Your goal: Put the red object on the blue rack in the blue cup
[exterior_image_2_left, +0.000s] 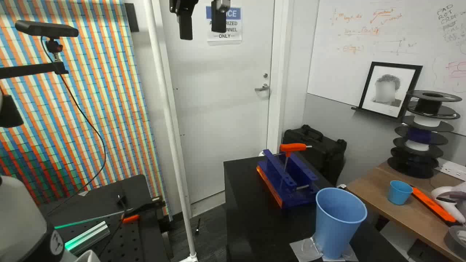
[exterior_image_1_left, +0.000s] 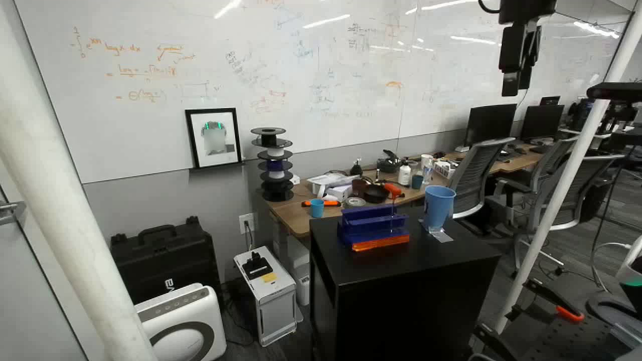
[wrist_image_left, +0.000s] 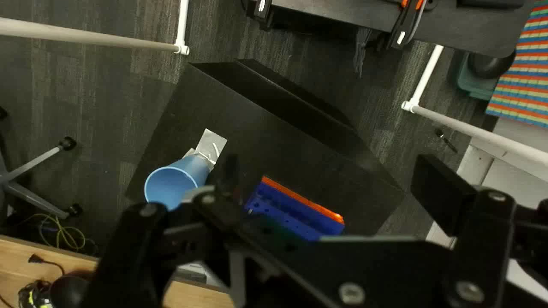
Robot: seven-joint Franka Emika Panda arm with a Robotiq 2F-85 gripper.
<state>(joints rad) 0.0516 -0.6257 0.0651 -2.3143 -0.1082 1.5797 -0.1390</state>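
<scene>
The red object is a T-handled tool (exterior_image_1_left: 393, 189), standing upright in the blue rack (exterior_image_1_left: 366, 224) with its shaft down. In an exterior view its red handle (exterior_image_2_left: 293, 147) rises above the rack (exterior_image_2_left: 276, 169). The light-blue cup (exterior_image_1_left: 440, 208) stands upright beside the rack, taped down; it also shows in an exterior view (exterior_image_2_left: 336, 229) and in the wrist view (wrist_image_left: 169, 188). My gripper (exterior_image_2_left: 202, 29) is open and empty, high above both; it also shows in an exterior view (exterior_image_1_left: 517, 89). In the wrist view, my gripper (wrist_image_left: 329, 171) partly covers the rack (wrist_image_left: 295, 214); the red handle is not clear there.
Rack and cup stand on a black cabinet (exterior_image_1_left: 381, 268). A cluttered wooden desk (exterior_image_1_left: 296, 220) with a smaller teal cup (exterior_image_1_left: 317, 207) stands behind it. A stack of spools (exterior_image_1_left: 276, 165) is at the desk's end. White poles (exterior_image_2_left: 169, 120) stand nearby.
</scene>
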